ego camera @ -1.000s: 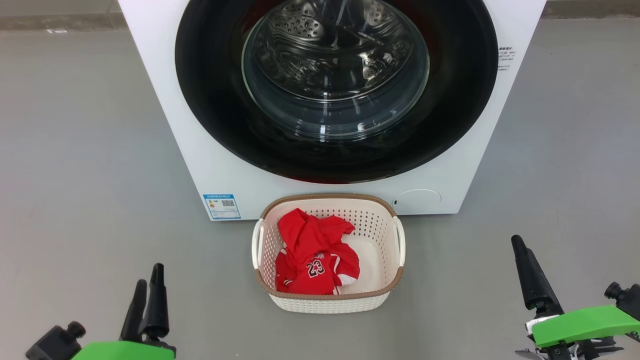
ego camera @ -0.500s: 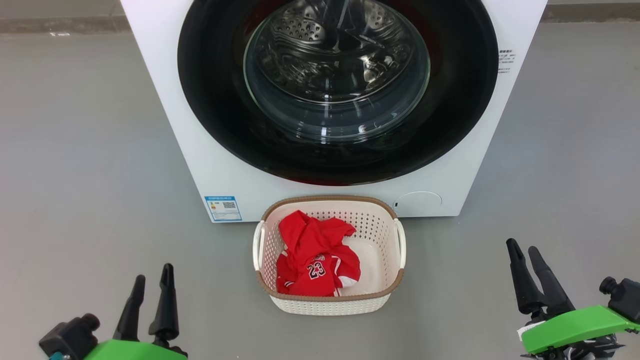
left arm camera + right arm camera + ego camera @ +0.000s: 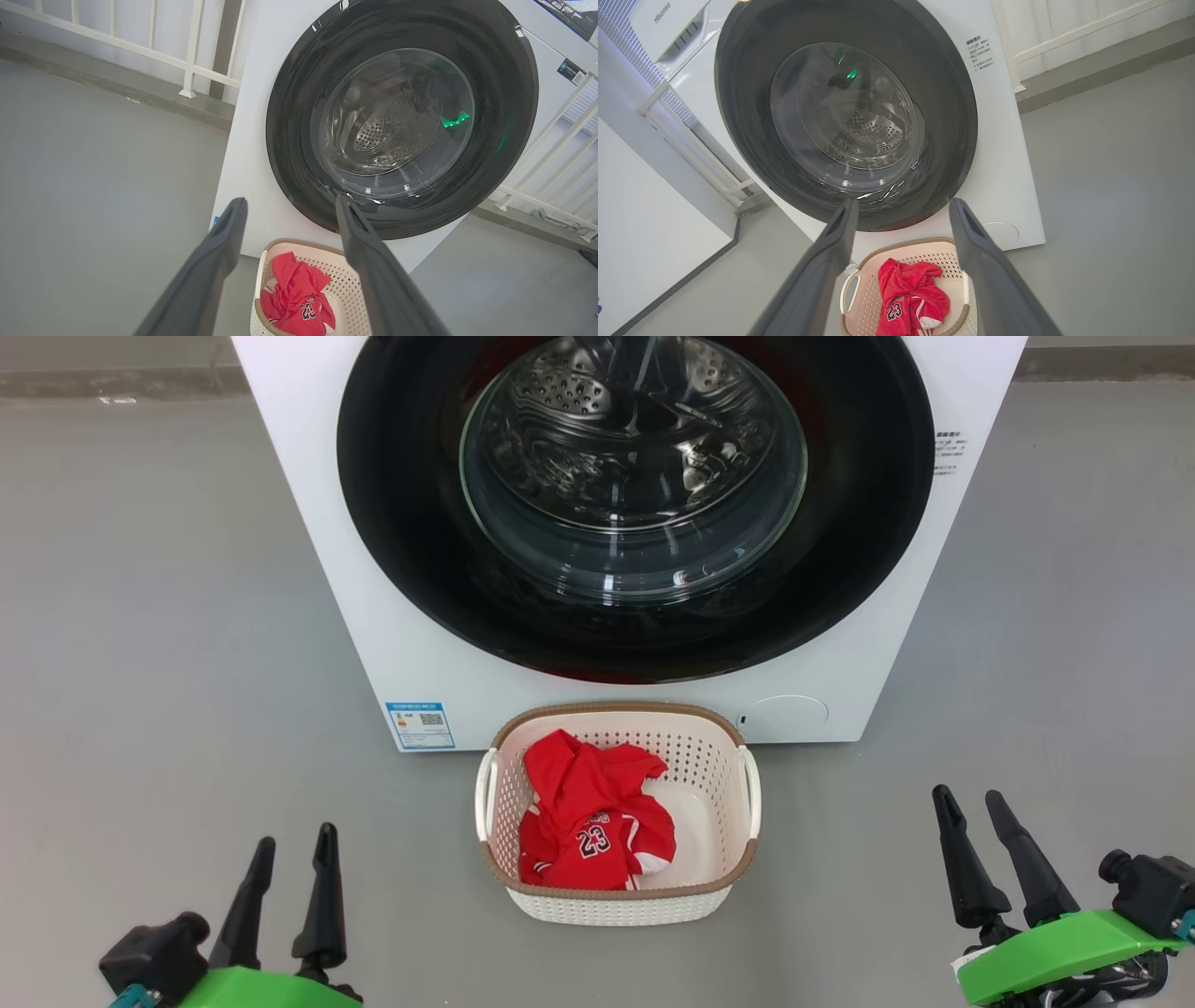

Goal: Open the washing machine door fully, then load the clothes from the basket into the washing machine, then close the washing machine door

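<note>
1. The left end effector [image 3: 295, 840] is hovering nearer the robot than the basket [image 3: 607, 905] and off to the basket's left. Its two fingers are standing apart and gripping nothing.
2. The right end effector [image 3: 968, 798] is hanging to the basket's right, well apart from it, likewise spread and carrying nothing.
3. The basket is sitting on the floor [image 3: 140, 663], and the clothes [image 3: 588, 821] are lying bunched in its left half with the number 23 showing. None are lying outside the basket, so loading is not yet beginning.
4. Just beyond the basket, the washing machine door [image 3: 401, 523] is sitting flush against the washing machine [image 3: 308, 551], its black ring flat to the white front — I am judging it as shut.
5. Farther beyond the basket, through the glass, the drum [image 3: 579, 411] is looking bare of garments.
6. All three steps are therefore waiting — opening the door fully, moving the clothes across, closing the door again.
</note>
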Tool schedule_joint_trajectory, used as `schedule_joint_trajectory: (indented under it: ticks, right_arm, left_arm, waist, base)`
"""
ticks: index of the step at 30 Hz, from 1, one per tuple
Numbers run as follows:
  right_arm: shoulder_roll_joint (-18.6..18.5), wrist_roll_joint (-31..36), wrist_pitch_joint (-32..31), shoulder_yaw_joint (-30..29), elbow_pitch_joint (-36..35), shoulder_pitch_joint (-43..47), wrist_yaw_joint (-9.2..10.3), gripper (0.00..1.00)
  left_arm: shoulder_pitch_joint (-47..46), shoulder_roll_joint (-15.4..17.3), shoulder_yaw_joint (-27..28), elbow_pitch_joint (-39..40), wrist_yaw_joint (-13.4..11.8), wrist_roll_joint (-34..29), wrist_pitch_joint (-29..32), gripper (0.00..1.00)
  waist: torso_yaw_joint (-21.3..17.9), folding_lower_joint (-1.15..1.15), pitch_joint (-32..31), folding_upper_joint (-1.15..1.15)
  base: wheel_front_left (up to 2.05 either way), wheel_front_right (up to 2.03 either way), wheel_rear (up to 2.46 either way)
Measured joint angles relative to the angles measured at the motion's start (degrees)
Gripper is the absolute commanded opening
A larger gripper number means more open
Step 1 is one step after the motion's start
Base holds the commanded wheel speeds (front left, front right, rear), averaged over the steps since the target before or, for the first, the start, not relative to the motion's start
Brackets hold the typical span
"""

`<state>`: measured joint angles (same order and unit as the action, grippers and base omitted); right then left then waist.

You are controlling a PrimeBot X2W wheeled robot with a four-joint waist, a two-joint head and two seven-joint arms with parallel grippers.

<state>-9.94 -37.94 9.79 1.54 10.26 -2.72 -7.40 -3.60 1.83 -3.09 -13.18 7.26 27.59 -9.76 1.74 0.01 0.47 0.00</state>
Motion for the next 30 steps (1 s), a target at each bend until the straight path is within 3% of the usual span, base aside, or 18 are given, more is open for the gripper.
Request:
schedule_joint_trajectory:
  ticks: [30]
  right_arm:
    - [-1.86, 16.08, 4.52, 1.54, -0.33, -1.72, 0.00, 1.00]
  left_arm:
    - [-0.37, 0.11, -2.60, 1.41, -0.69, -15.44, -4.54, 1.00]
  waist:
    - [0.55, 0.00, 0.14, 0.00]
  base:
    - [0.00, 0.00, 0.00]
